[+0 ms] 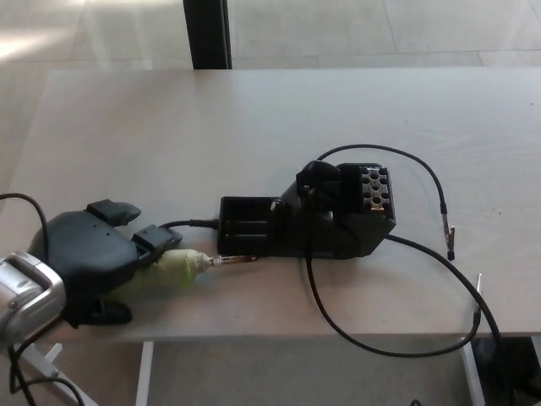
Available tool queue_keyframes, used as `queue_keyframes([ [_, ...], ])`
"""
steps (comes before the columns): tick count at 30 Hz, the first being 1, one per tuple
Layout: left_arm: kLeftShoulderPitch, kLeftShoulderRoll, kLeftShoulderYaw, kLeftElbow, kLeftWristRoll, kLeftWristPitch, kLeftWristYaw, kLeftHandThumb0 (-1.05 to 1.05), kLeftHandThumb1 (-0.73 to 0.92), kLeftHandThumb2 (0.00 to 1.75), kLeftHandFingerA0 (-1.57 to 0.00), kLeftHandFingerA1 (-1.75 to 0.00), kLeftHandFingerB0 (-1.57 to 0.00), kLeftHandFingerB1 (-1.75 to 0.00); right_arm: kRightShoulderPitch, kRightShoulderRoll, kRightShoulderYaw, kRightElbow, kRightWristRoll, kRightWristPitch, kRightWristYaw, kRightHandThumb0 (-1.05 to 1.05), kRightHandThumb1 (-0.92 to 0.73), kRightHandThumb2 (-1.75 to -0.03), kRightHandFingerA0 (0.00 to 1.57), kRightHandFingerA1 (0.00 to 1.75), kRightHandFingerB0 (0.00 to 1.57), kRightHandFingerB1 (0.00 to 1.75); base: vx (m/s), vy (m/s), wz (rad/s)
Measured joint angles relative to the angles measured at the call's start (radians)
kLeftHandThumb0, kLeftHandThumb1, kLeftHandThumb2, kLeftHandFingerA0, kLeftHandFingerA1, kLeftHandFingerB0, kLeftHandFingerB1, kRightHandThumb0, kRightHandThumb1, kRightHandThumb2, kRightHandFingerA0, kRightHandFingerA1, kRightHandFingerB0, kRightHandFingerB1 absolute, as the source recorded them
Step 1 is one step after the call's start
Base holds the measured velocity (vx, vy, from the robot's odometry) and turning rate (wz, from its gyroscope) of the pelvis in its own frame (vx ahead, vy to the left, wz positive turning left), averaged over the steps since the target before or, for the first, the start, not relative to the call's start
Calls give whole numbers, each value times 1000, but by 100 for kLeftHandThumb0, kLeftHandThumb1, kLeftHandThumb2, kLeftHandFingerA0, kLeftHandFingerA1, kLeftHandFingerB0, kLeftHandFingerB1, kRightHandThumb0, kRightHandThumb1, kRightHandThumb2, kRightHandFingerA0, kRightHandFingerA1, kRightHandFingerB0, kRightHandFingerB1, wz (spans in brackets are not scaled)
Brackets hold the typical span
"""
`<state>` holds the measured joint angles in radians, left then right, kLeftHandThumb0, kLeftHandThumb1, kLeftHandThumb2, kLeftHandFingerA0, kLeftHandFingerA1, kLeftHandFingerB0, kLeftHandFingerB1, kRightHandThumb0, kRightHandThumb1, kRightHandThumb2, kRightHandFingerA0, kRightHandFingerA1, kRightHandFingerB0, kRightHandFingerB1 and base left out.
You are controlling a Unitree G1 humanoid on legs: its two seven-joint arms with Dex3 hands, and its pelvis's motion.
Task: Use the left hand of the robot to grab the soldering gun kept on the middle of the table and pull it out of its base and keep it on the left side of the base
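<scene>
The soldering gun point(179, 269) has a pale green handle and a thin metal tip. It lies low over the table point(169, 127), left of the black base point(338, 222), with its tip reaching the base's front left corner. My left hand point(89, 264) is at the table's front left, open at the handle's rear end, its fingers apart. A black cord point(190, 224) runs from the handle to the base. My right hand does not show.
A long black cable point(372, 342) loops from the base over the table's front edge. A second cable point(427, 173) arcs to the right and ends in a small clip point(450, 241). A dark post point(207, 32) stands behind the table.
</scene>
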<state>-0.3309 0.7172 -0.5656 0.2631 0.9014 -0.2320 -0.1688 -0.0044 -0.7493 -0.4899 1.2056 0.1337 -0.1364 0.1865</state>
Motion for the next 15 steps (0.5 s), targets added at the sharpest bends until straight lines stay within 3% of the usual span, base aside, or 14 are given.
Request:
queue_keyframes([
  [1,3,5,0,-13,2,6,-9,-99,64,94,0,-21,0,0,2,0,0,0,0,0,0,-56,-48,-86,68,73,41,54,0,0,0],
  [2,5,9,0,-21,2,8,-16,-80,75,63,0,0,0,0,3,0,0,0,0,0,1,-54,-62,-58,72,67,47,41,0,0,0],
  [4,9,17,3,-36,2,9,-27,-81,76,63,0,0,0,0,4,0,0,0,1,0,2,-56,-49,-86,68,72,41,54,0,0,0],
  [5,14,24,8,-48,0,9,-37,-81,76,63,0,0,0,0,6,0,0,0,2,0,3,-56,-49,-86,68,72,41,54,0,0,0],
  [6,16,28,11,-54,-1,9,-44,-78,70,78,0,0,0,0,7,0,0,0,2,0,3,-55,-48,-86,68,72,39,53,0,0,0],
  [7,17,32,19,-64,-10,7,-59,-77,75,62,0,0,0,0,8,0,0,0,3,0,3,-53,-61,-58,70,66,44,40,0,0,0],
  [8,17,35,28,-73,-19,6,-75,-84,60,85,0,-1,0,0,8,0,0,1,3,0,3,-59,-50,-86,67,72,38,53,0,0,0],
  [9,17,37,33,-80,-27,6,-90,-75,57,96,0,-24,-1,-29,8,0,0,1,3,0,3,-58,-49,-86,65,71,37,53,0,0,0],
  [10,16,37,37,-86,-34,6,-103,-37,47,104,-3,-54,0,-49,8,0,0,1,3,0,3,-58,-49,-86,65,72,37,53,0,0,0],
  [11,14,37,41,-92,-45,6,-117,-37,47,104,-3,-54,0,-49,8,0,0,1,3,0,3,-58,-49,-86,65,72,37,53,0,0,0],
  [12,12,37,45,-96,-55,6,-131,-66,55,90,-8,-53,-18,-47,8,0,0,1,3,0,3,-61,-50,-86,68,74,39,53,0,0,0],
  [13,9,37,48,-99,-64,6,-144,-59,53,91,-37,-62,-31,-54,7,0,0,1,3,0,3,-57,-49,-87,66,72,37,53,0,0,0],
  [14,6,37,55,-102,-76,8,-161,-59,53,91,-37,-62,-31,-54,7,0,0,1,3,0,3,-57,-49,-87,66,72,37,53,0,0,0],
  [15,4,36,60,-104,-84,9,-171,-53,70,60,-42,-55,-44,-45,6,0,0,1,3,0,3,-58,-49,-87,66,73,38,53,0,0,0],
])
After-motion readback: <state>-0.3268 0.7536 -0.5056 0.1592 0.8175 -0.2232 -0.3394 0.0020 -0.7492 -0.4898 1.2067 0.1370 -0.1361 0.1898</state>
